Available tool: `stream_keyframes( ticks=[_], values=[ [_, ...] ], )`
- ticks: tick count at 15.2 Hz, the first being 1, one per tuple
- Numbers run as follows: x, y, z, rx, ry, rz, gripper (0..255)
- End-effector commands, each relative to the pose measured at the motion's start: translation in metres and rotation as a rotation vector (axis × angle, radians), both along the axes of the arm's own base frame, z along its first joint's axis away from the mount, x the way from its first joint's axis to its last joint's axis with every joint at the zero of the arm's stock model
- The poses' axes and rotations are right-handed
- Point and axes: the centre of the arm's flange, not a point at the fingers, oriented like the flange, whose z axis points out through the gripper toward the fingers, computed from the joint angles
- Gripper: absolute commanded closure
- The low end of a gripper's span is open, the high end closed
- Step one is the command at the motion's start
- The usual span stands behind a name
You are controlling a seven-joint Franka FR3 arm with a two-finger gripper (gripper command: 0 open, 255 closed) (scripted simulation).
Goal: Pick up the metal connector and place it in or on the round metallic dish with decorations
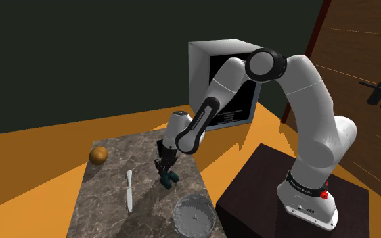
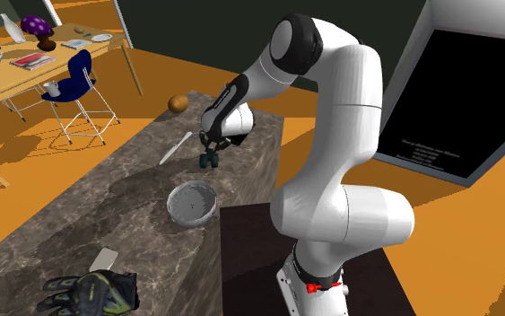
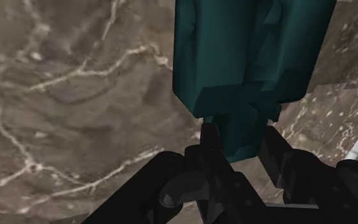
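My pincer (image 3: 241, 137) is closed on the connector (image 3: 247, 63), a dark teal, blocky piece. My fingers (image 3: 210, 144) clasp its narrow stem from either side, and the wider body hangs beyond the fingertips, towards the table (image 1: 107, 209).

I judge the connector stiff, small and fairly light for me. Its hard, smooth faces could slip or pivot between my fingers, since the hold is only on that thin end. The flat sides of the stem look like the right place to grip, squarely and not at a corner. I do not expect it to be fragile.

In the shoulder view the connector sits directly under my pincer, close over the marbled table; I cannot tell whether it is clear of the surface. The dish (image 1: 194, 216), round and grey, lies nearer the table's near edge, to the shoulder view's right of the connector and apart from it. A knife (image 1: 129, 191) lies to the shoulder view's left, near but not touching.
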Motion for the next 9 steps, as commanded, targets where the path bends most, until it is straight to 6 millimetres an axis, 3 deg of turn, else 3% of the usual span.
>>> stream_keyframes(
  ticks=[1,7,9],
  values=[
    [0.0,-0.002,-0.003,-0.003,0.007,-0.003,255],
    [-0.001,-0.002,-0.003,-0.003,0.007,-0.003,255],
    [-0.001,-0.002,0.007,-0.003,0.007,-0.003,255]
  ],
)
